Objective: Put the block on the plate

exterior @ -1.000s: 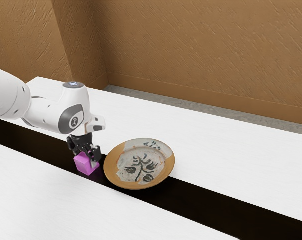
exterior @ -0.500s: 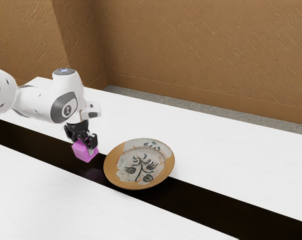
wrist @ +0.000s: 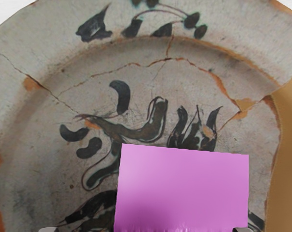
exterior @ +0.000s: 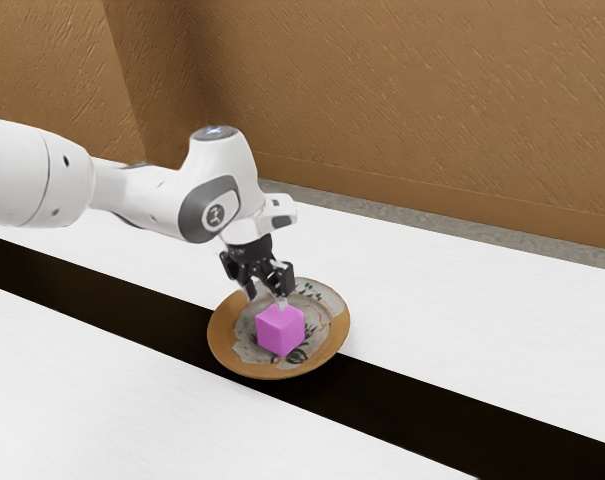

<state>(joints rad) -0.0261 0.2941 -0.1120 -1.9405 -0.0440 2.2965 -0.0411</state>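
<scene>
The white table (exterior: 462, 300) spreads around and beneath the plate (exterior: 225, 338). From the exterior view's left, the white arm (exterior: 37, 175) reaches over the plate. A dark strip (exterior: 432, 405) runs under it. Above it, the jaws stand open. The pink block (exterior: 280, 332) sits on the plate, inside its rim.

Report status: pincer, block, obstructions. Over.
Pincer open, over the block. Block on the plate. No obstruction seen. Over.
</scene>
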